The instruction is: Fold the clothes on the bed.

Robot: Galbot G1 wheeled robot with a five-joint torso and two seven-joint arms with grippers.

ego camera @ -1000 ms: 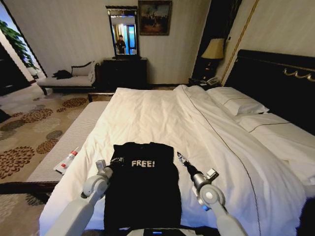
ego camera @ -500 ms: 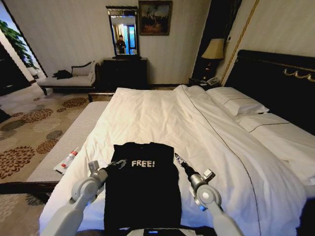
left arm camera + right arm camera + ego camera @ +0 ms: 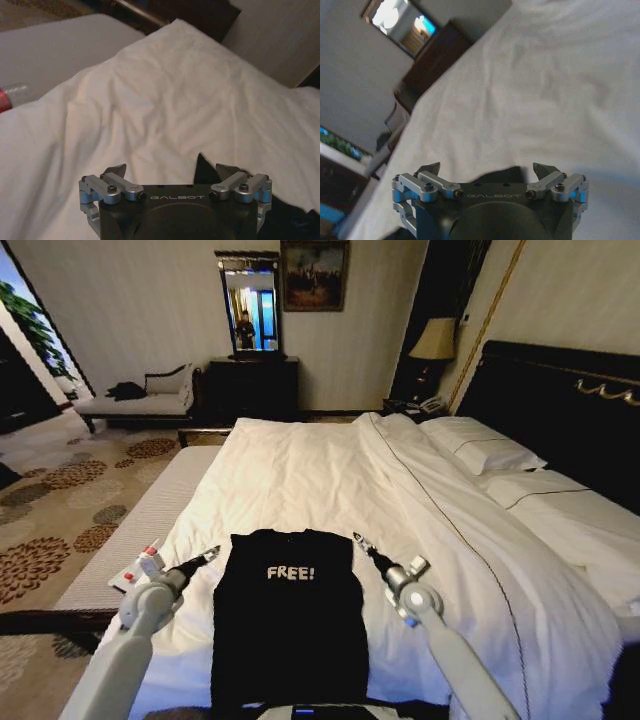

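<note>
Black soft fabric, a short-sleeved T-shirt (image 3: 288, 615) with white "FREE!" lettering on the chest, was seen lying flat on the near end of the bed (image 3: 330, 480), on its white duvet, with the collar end pointing away from the robot. The left gripper (image 3: 208, 556) was held just beside the shirt's left shoulder, over bare duvet, with its jaws spread wide and nothing between them, as was shown in the left wrist view, where a black corner of the shirt lay between the two fingers (image 3: 116, 172). The right gripper (image 3: 358, 539) was held just beside the shirt's right shoulder, likewise over the duvet, and its jaws were also spread wide and empty; a dark edge of the shirt was seen between them in the right wrist view. White pillows (image 3: 482, 450) were stacked against the dark wooden headboard (image 3: 560, 400) at the far right. A pale bench (image 3: 140, 525) was set along the bed's left side, and a white tube with a red cap (image 3: 135, 568) was lying on it. A lamp (image 3: 433, 340) stood in the far corner.
</note>
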